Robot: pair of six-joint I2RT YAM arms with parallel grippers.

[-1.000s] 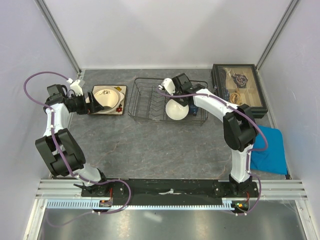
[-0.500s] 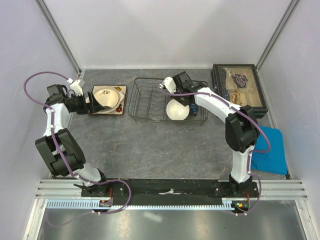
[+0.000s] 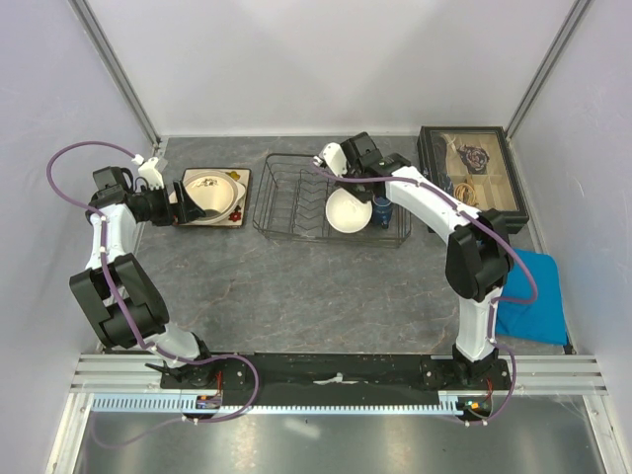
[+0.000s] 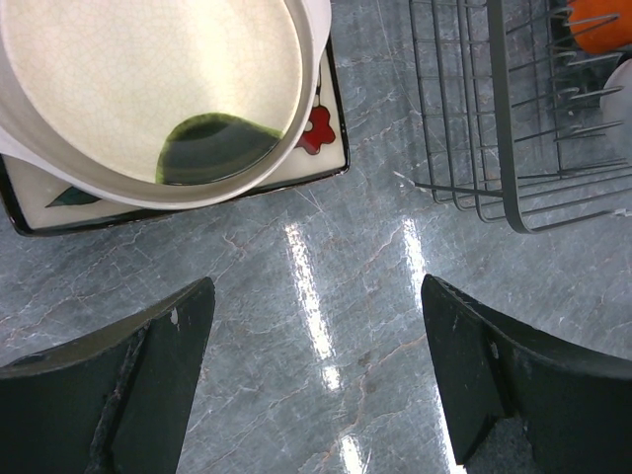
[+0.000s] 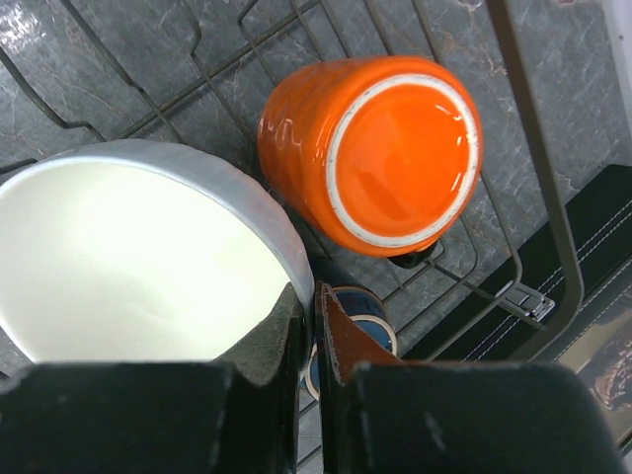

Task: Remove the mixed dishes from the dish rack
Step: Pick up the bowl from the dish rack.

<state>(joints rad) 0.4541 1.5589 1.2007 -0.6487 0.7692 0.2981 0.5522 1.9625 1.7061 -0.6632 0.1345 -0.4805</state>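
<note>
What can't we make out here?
- dark blue mug: right wrist view, mostly behind the right gripper fingers.
- orange cup: left wrist view, cut by the top edge; top view, under the right arm.
- square cream plate: left wrist view, mostly under the cream bowl.
- white bowl: right wrist view, lower part behind the gripper body.

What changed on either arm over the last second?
The right gripper closed on the rim of the white bowl, which shifted slightly toward the back of the dish rack. The left gripper stayed open, short of the cream bowl; the orange cup did not move.
</note>
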